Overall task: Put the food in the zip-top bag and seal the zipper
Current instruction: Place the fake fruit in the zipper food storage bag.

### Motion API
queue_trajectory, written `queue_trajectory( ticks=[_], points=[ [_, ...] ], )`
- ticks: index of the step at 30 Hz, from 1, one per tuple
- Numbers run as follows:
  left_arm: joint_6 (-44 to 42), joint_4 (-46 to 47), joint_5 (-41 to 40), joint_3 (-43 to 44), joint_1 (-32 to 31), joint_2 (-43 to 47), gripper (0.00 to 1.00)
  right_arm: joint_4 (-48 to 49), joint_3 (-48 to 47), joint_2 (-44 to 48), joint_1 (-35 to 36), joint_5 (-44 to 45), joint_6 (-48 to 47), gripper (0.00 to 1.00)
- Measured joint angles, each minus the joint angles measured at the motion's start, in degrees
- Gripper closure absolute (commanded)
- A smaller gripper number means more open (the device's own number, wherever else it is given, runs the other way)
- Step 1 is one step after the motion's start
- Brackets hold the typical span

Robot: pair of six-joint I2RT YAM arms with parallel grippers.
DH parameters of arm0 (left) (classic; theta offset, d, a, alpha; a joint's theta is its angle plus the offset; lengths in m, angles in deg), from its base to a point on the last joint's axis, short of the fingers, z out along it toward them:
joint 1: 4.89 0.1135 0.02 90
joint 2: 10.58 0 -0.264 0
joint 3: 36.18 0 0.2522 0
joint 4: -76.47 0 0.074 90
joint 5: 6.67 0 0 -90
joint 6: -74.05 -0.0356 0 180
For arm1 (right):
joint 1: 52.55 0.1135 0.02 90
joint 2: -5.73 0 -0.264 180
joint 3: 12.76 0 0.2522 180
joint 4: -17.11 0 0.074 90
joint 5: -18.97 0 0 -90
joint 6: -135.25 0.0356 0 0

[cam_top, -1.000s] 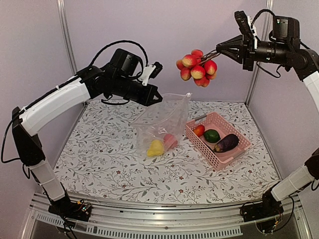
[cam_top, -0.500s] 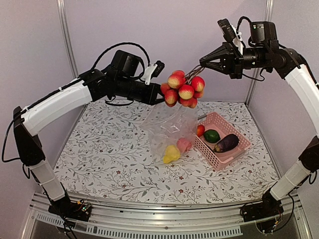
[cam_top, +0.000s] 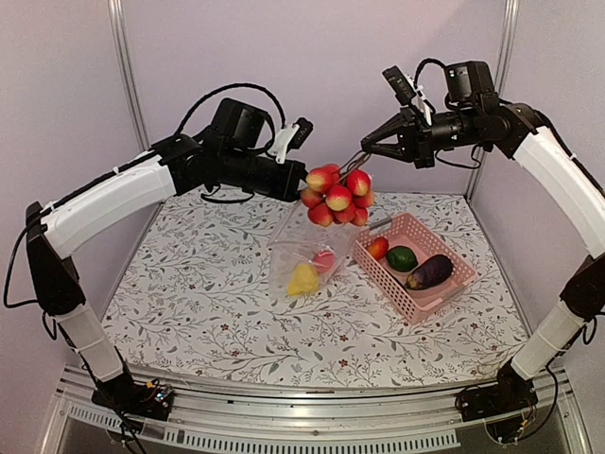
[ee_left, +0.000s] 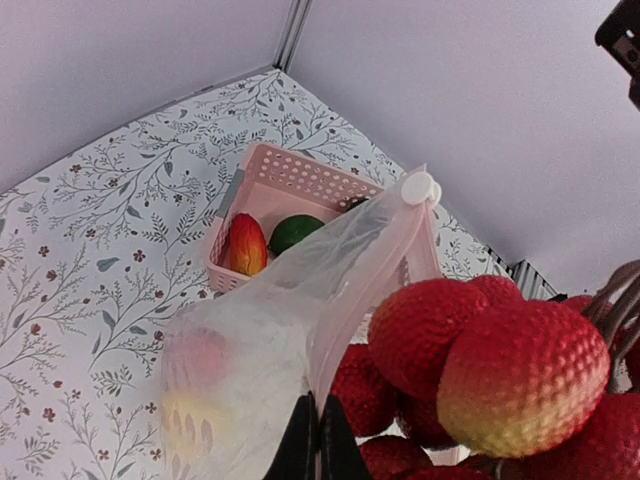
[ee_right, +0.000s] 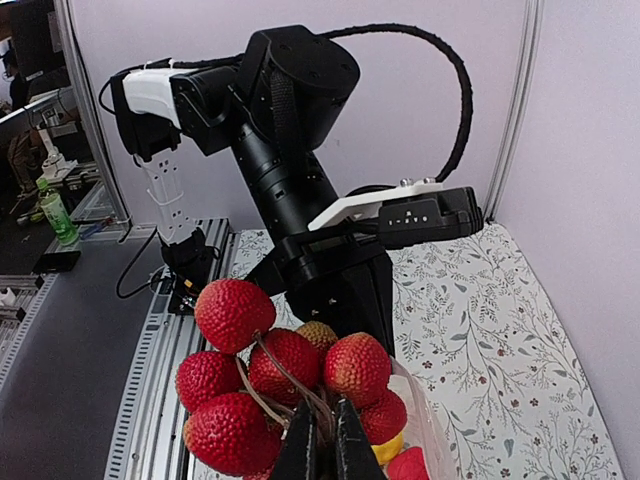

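My right gripper [cam_top: 363, 151] is shut on the brown stems of a bunch of red and orange fruits [cam_top: 337, 195], which hangs right at the raised mouth of the zip-top bag [cam_top: 312, 248]. My left gripper [cam_top: 302, 181] is shut on the bag's mouth edge and holds it up. In the left wrist view the left gripper [ee_left: 317, 440] pinches the pinkish zipper [ee_left: 365, 290], with its white slider [ee_left: 418, 187] at the far end and the bunch [ee_left: 500, 360] just to the right. A yellow pepper [cam_top: 302, 280] and a red piece [cam_top: 324, 260] lie inside the bag.
The pink basket [cam_top: 388, 284] stands right of the bag, touching it, and holds a red pepper [cam_top: 378, 248], a green pepper [cam_top: 402, 257] and a purple eggplant [cam_top: 430, 272]. Walls close in at the back and both sides. The left arm's wrist [ee_right: 300, 200] is close behind the bunch [ee_right: 270, 370].
My right gripper has carried the bunch left and down, from high at the right to the bag's mouth. The bag hanging from the left gripper has swung a little.
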Motion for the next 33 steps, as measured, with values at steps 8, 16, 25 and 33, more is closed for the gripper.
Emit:
queue_trajectory(
  ticks=[8, 16, 25, 33],
  points=[
    [0.0, 0.81, -0.24, -1.46, 0.0, 0.2, 1.0, -0.15, 3.54, -0.42, 3.26, 8.11, 0.39, 1.0],
    [0.0, 1.07, -0.55, -1.55, 0.0, 0.2, 1.0, -1.55, 4.52, -3.08, 8.92, 17.2, -0.7, 1.0],
    [0.0, 1.07, -0.63, -1.73, 0.02, 0.2, 1.0, -0.07, 5.62, -5.81, 11.19, 30.49, -0.57, 1.0],
    [0.0, 1.22, -1.03, -2.34, 0.35, 0.22, 1.0, 0.98, 5.44, -6.34, 11.76, 36.92, 1.75, 0.48]
  ],
)
